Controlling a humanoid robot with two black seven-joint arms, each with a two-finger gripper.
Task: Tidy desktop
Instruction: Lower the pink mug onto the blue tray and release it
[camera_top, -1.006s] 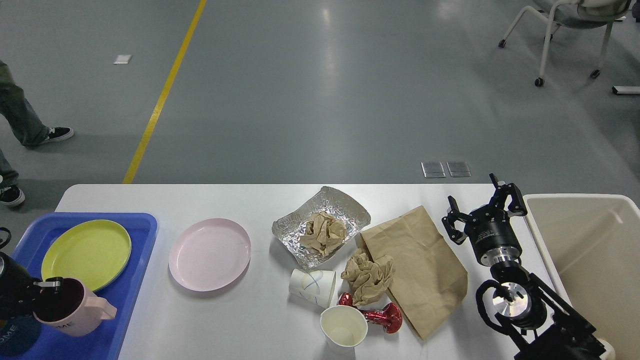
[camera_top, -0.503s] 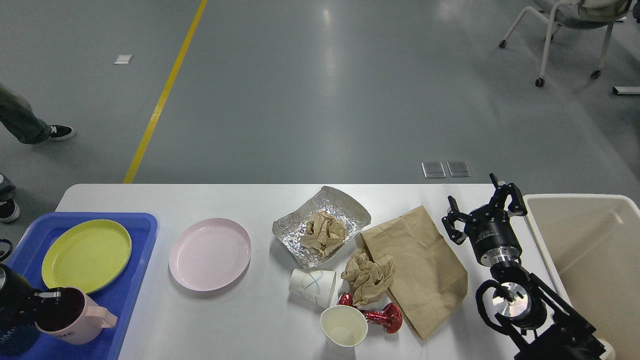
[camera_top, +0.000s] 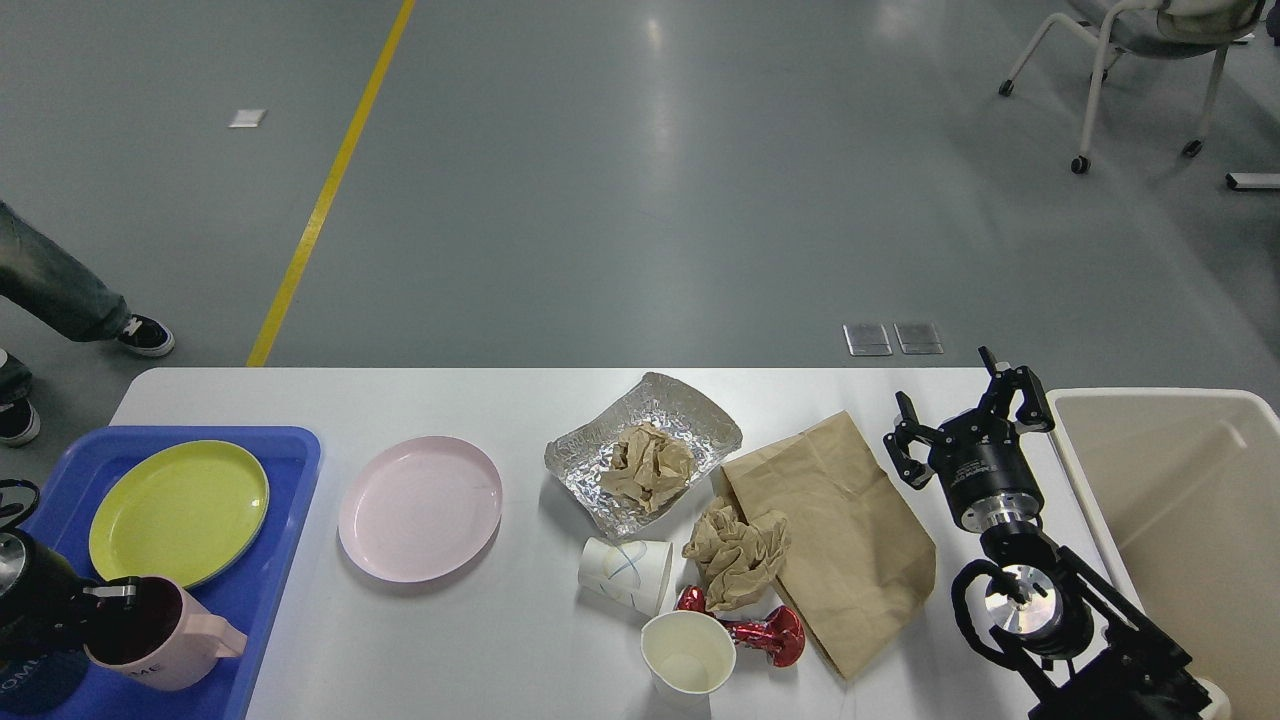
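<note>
The white desktop (camera_top: 480, 400) carries a pink plate (camera_top: 420, 507), a foil tray (camera_top: 690, 420) with a brown paper wad (camera_top: 648, 465), a flat brown paper bag (camera_top: 840, 530), a second paper wad (camera_top: 735, 555), a paper cup on its side (camera_top: 625, 573), an upright paper cup (camera_top: 687, 652) and a red shiny wrapper (camera_top: 765, 633). At the near left, my left gripper (camera_top: 112, 592) is shut on the rim of a pink mug (camera_top: 165, 635) over the blue tray (camera_top: 290, 470). My right gripper (camera_top: 962, 405) stands open, empty, right of the bag.
A yellow-green plate (camera_top: 178, 510) lies in the blue tray. A beige bin (camera_top: 1170, 480) stands at the desktop's right end, close to my right arm. A person's legs show at the left, beyond the desktop. A chair stands far back right.
My left gripper and the pink mug have shifted slightly toward the near edge and right. The blue tray and its plate nudged a little right. The right arm has not moved.
</note>
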